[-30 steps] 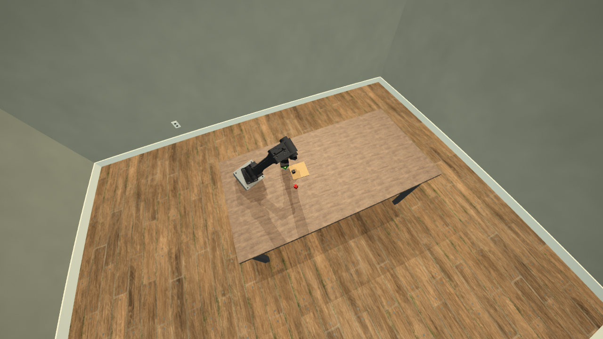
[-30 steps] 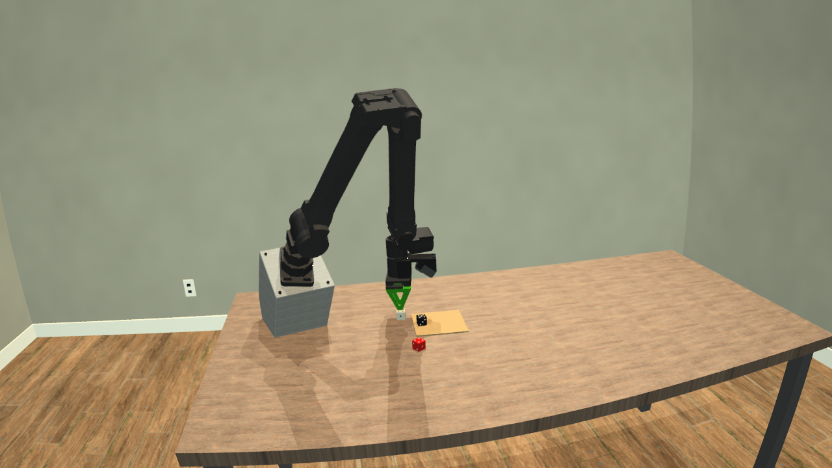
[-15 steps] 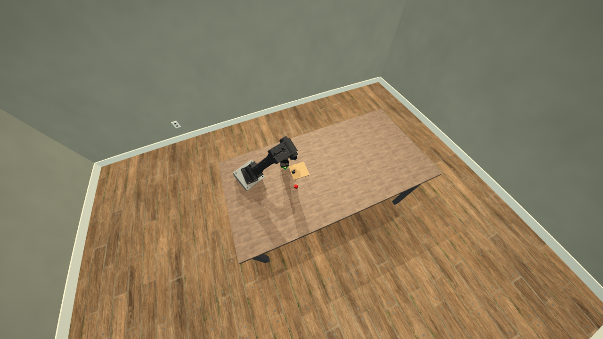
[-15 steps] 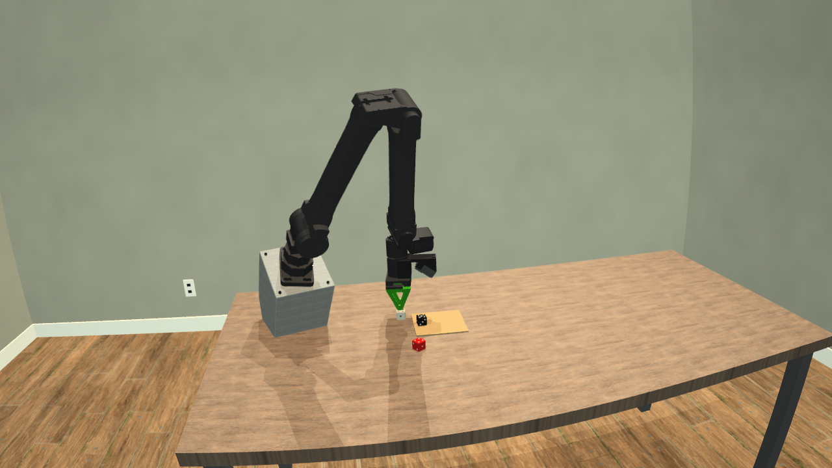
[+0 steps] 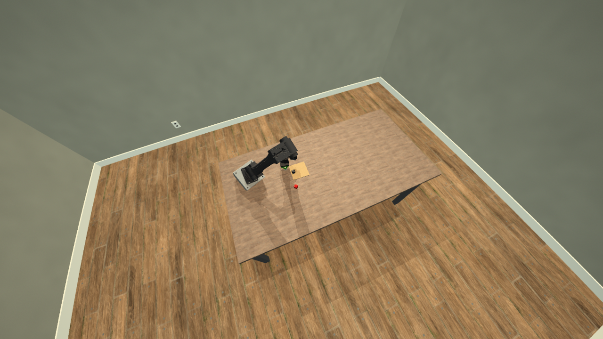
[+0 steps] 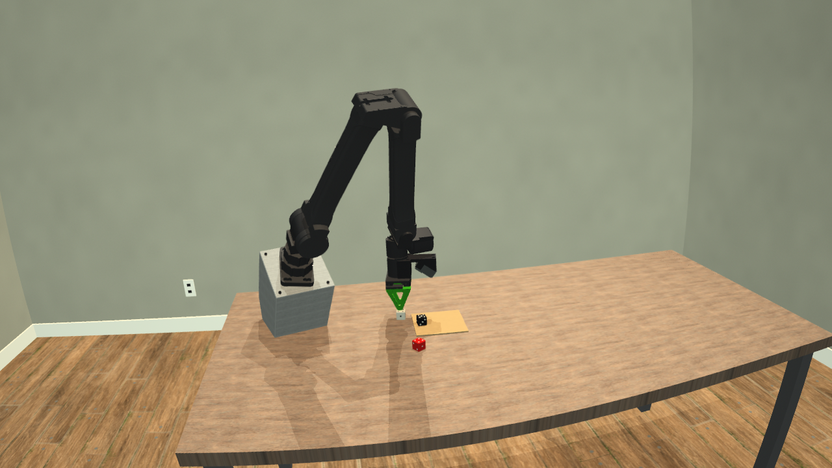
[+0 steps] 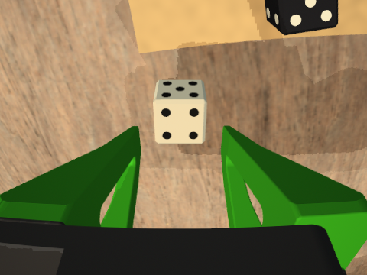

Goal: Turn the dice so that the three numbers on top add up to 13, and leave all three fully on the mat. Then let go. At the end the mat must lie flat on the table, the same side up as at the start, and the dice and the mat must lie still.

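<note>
A tan mat [image 6: 442, 322] lies flat on the table, also in the wrist view [image 7: 204, 0]. A black die [image 6: 421, 319] sits on the mat near the middle of its left edge. A white die [image 7: 180, 112] [image 6: 400, 315] sits on the bare table just off the mat's edge; in the wrist view it shows a four face with a five face beyond it. A red die [image 6: 418, 344] lies on the table in front of the mat, apart from it. My gripper [image 7: 180, 137] [image 6: 400, 308] points straight down over the white die. Its green fingers are open, with a gap to the die on each side.
The arm's grey base block [image 6: 295, 299] stands on the table left of the dice. The table's front edge lies well beyond the red die.
</note>
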Robot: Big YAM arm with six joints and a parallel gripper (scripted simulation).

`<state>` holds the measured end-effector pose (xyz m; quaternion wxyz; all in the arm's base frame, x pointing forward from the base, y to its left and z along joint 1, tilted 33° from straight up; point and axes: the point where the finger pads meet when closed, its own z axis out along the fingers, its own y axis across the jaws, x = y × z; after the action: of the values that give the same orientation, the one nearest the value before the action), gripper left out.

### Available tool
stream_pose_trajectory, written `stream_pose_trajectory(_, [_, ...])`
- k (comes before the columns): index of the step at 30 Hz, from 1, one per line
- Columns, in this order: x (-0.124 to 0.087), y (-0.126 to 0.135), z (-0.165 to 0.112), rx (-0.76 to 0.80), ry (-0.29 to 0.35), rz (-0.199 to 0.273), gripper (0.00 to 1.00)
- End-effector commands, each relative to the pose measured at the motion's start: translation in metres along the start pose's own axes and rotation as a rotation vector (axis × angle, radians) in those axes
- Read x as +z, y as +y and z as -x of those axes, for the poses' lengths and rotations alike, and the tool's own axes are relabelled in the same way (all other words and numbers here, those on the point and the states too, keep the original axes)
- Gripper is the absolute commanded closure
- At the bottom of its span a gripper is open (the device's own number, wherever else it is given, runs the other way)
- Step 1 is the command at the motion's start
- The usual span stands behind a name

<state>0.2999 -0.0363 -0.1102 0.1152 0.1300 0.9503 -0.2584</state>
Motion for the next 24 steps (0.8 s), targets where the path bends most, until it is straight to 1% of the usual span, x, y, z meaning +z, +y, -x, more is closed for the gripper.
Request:
stream_pose_trajectory(1, [0.001, 0.009, 0.004, 0.001, -0.007, 0.004, 0.61])
stream_pose_trajectory(15, [0.001, 0.008, 0.005, 0.004, -0.01, 0.005, 0.61])
stream_pose_trajectory(24, [0.015, 0.003, 0.006, 0.005, -0.003, 0.001, 0.61])
